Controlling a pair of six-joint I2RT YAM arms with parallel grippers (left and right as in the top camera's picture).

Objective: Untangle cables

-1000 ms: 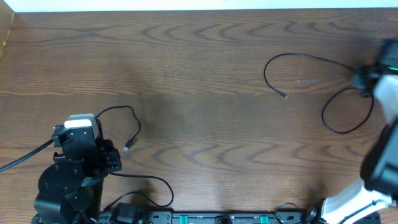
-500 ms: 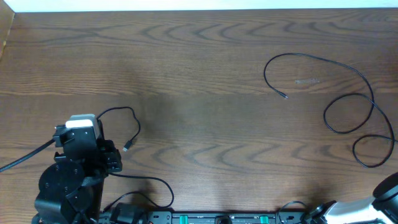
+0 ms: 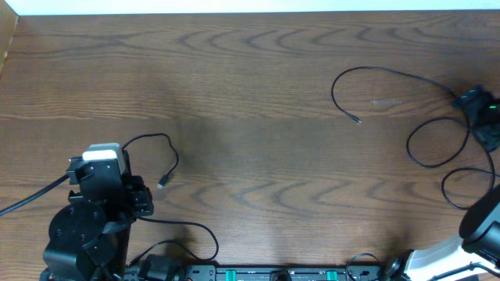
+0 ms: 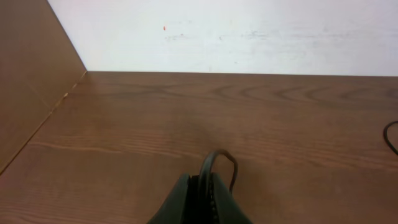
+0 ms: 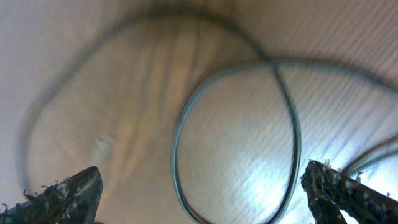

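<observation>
Two thin black cords are well apart at the dark wooden desk point(image 3: 234, 94). The left cable point(image 3: 173, 152) is at the near left. It comes off the far end of the left arm point(image 3: 82, 230), arcs right in a small hoop and drops back toward the near side. It ends in a small silvery plug point(image 3: 160, 185) hanging in the air just right of the arm. The left claw point(image 4: 208, 190) has its fingers pressed narrowly together, and in the wrist view the cord curls up and over from between their tips, so the claw is clamped on the left cable. Beyond it that view shows wood running to a white wall point(image 4: 249, 31), with a brown side panel point(image 4: 28, 74) on the left. The right cable point(image 3: 391, 72) is spread over the far right. From a loose end point(image 3: 358, 120) it curves far and round, then runs right along a shallow arc. It then curls into one loop and a second, smaller loop closer to the near right edge. The right claw point(image 3: 473, 104) hovers over this cord where the arc meets the first loop, close to the right edge of the desk. Its fingers point(image 5: 62, 193) stand wide apart in the wrist view and hold nothing. Between them, blurred, a loop of the cord lies on the wood with its strands crossing at the far side. The tips do not touch the desk.
</observation>
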